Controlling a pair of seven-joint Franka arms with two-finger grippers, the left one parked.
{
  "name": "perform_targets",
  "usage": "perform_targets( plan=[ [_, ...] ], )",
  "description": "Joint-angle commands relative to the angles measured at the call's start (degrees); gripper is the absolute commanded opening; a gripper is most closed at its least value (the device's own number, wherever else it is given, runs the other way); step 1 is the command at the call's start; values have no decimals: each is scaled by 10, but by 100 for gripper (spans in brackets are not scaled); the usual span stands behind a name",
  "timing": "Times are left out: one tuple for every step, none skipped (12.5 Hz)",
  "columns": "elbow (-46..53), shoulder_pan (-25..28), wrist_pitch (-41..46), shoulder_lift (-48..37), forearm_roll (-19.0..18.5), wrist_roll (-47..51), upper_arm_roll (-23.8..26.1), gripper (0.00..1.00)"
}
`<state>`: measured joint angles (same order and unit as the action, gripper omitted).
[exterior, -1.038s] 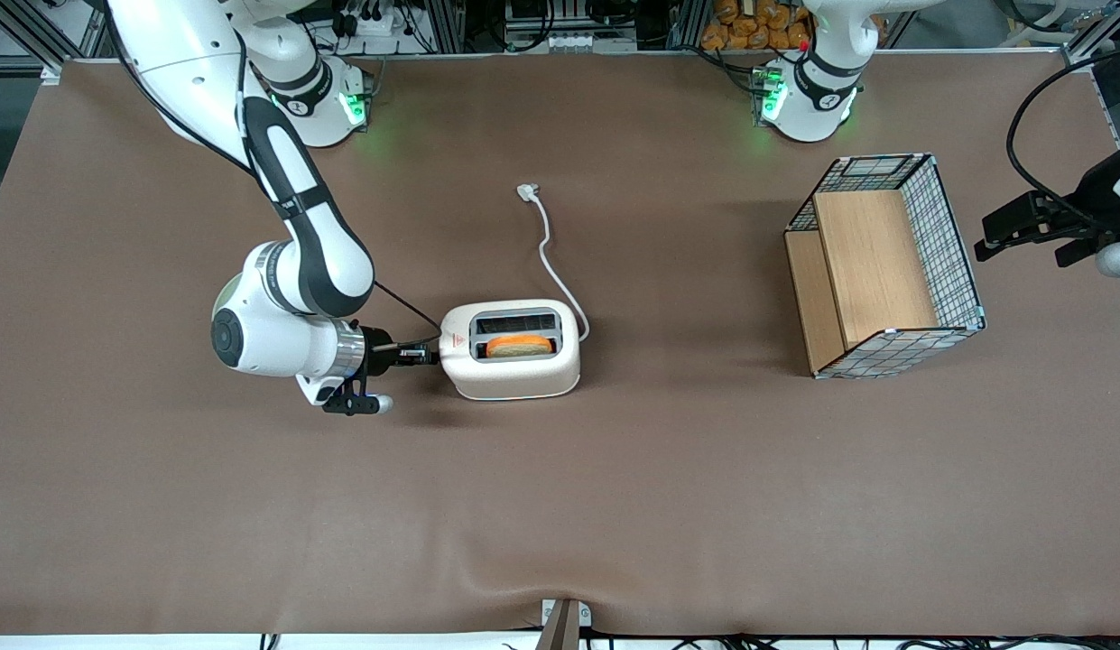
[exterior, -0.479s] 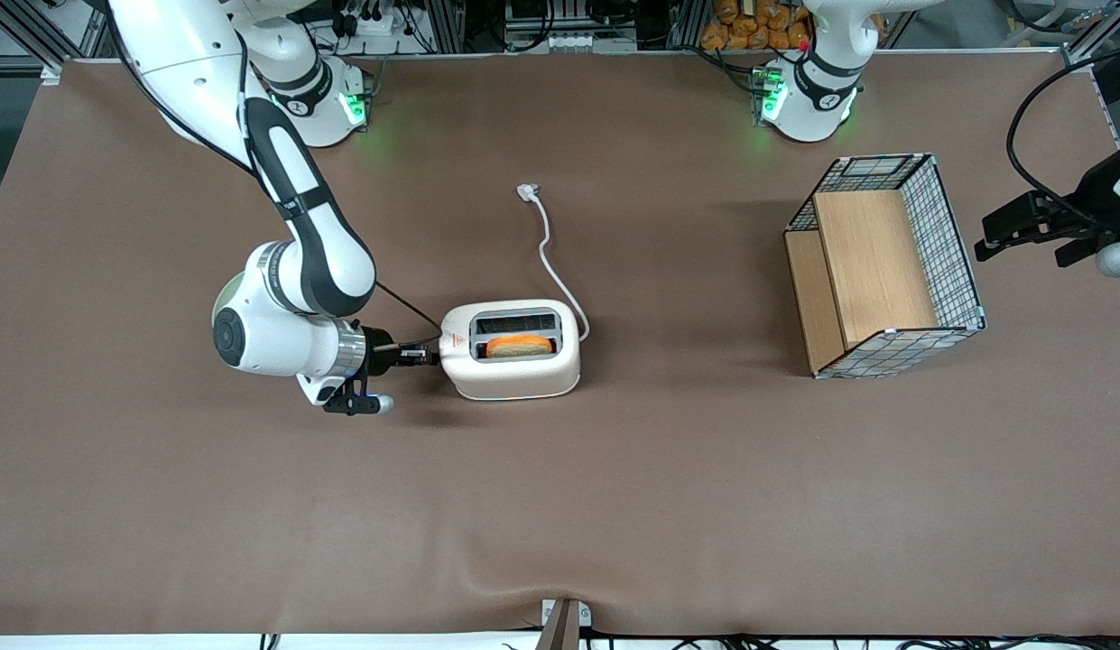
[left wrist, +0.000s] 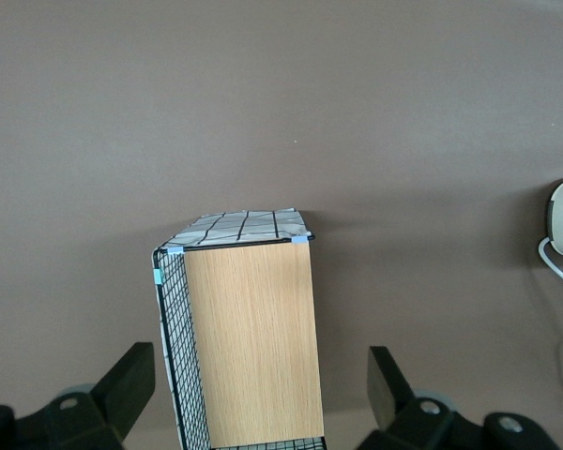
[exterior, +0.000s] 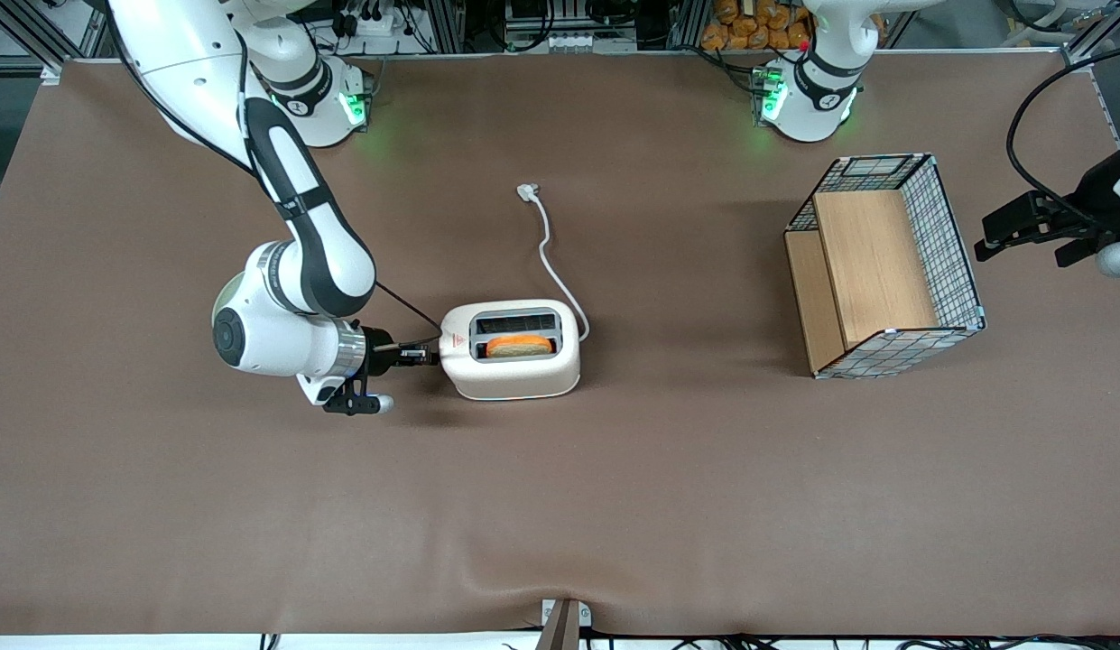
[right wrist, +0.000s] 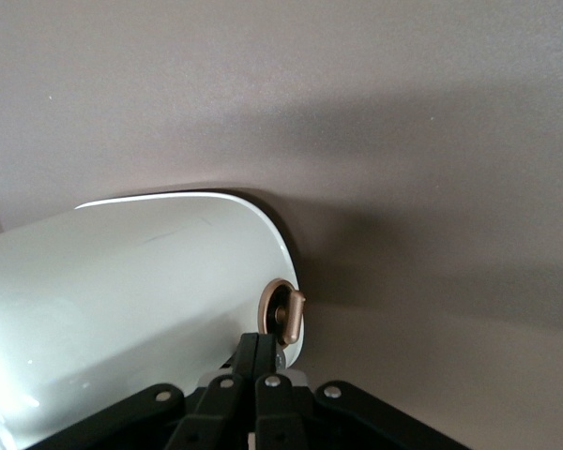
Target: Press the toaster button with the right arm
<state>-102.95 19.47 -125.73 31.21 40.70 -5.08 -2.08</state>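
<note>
The white toaster (exterior: 514,368) stands mid-table with a slice of toast (exterior: 519,345) in the slot nearer the front camera. Its narrow end with the red triangle mark (exterior: 452,341) faces the right arm (exterior: 293,298). My gripper (exterior: 424,357) is tilted steeply down and shut, with its tips against that end. In the right wrist view the gripper (right wrist: 259,345) has both fingers pressed together with nothing between them. They meet the toaster (right wrist: 141,291) right beside the toaster button (right wrist: 292,315), a small round knob jutting from a ring. In the front view the fingers hide the button.
The toaster's white cord (exterior: 550,257) runs away from the front camera to a loose plug (exterior: 527,190). A wire basket with wooden panels (exterior: 884,266) lies on its side toward the parked arm's end of the table, and it also shows in the left wrist view (left wrist: 249,337).
</note>
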Motion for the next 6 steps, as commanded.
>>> perform_targets(
  plan=[
    [12,-2,-41,32,25,-25,12,0],
    [14,-3,-41,31,25,-25,12,0],
    [14,-8,-38,30,25,-26,12,0],
    [21,-13,-23,30,24,-26,12,0],
    [31,-20,-6,30,23,-26,11,0],
    [40,-29,13,30,22,-26,11,0]
  ],
)
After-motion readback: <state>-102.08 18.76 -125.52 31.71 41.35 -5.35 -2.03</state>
